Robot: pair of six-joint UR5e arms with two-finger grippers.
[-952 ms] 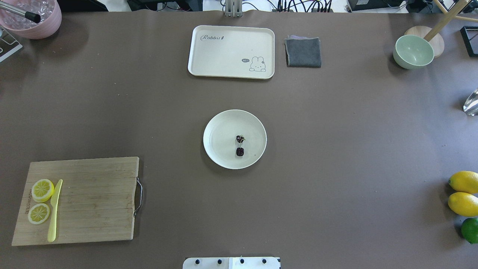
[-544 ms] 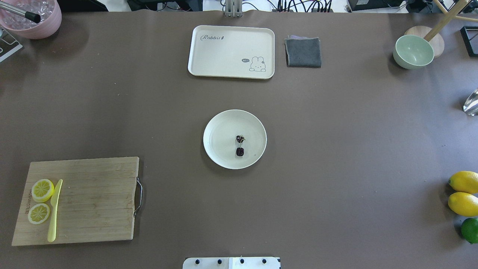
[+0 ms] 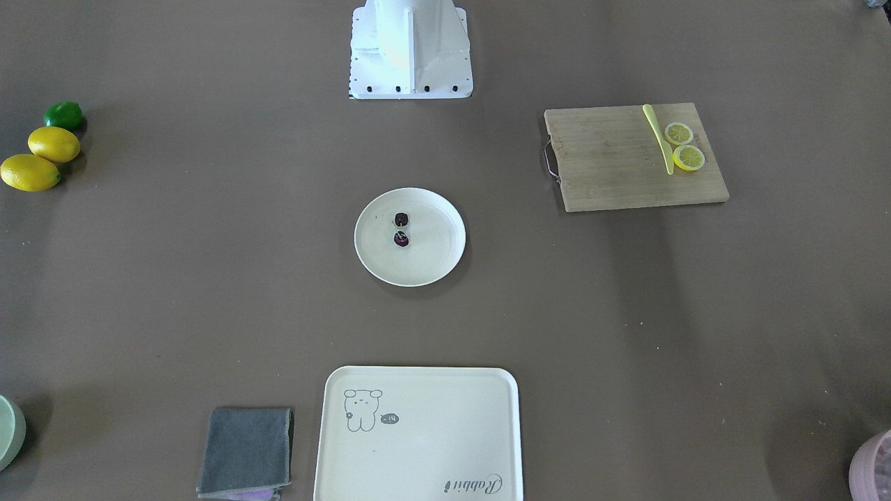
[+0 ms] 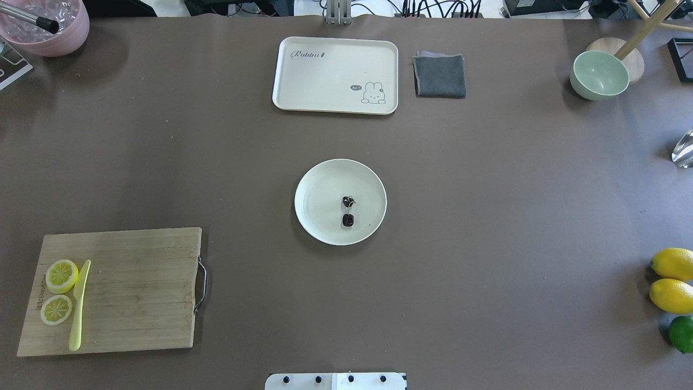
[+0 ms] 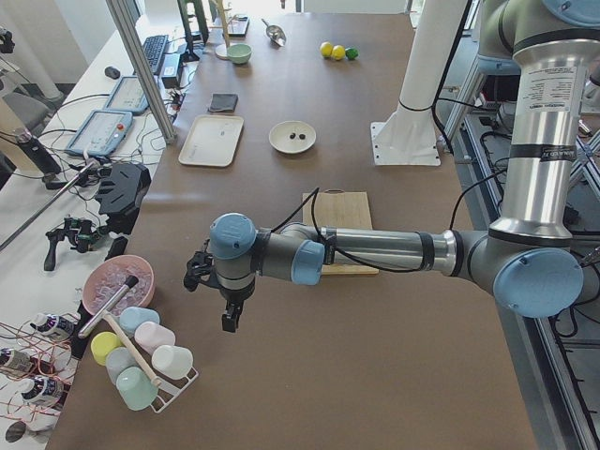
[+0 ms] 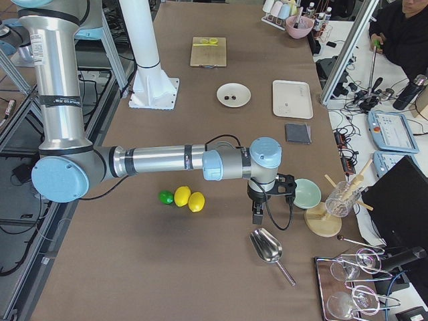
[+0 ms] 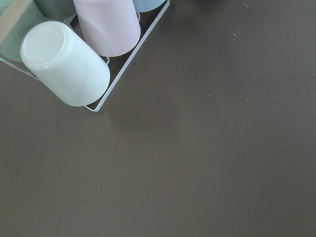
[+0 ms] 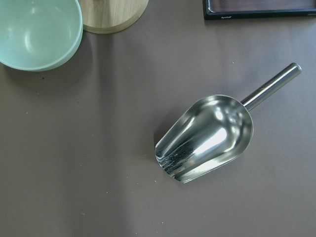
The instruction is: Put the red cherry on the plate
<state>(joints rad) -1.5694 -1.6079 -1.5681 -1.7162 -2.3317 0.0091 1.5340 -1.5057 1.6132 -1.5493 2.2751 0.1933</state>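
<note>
Brown table [image 4: 487, 216]: glossy near-black red cherry [image 4: 348, 219] on plate [image 4: 319, 200]; left end effector [image 5: 228, 324], right end effector [image 6: 256, 217]: opening unclear.

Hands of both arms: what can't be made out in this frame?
Left hand: only in the exterior left view, small, side-on; open or shut unclear.
Right hand: only in the exterior right view; same.
Red cherry: stem too small in the overhead view.
Green bowl: cut by the front-facing view's edge.
</note>
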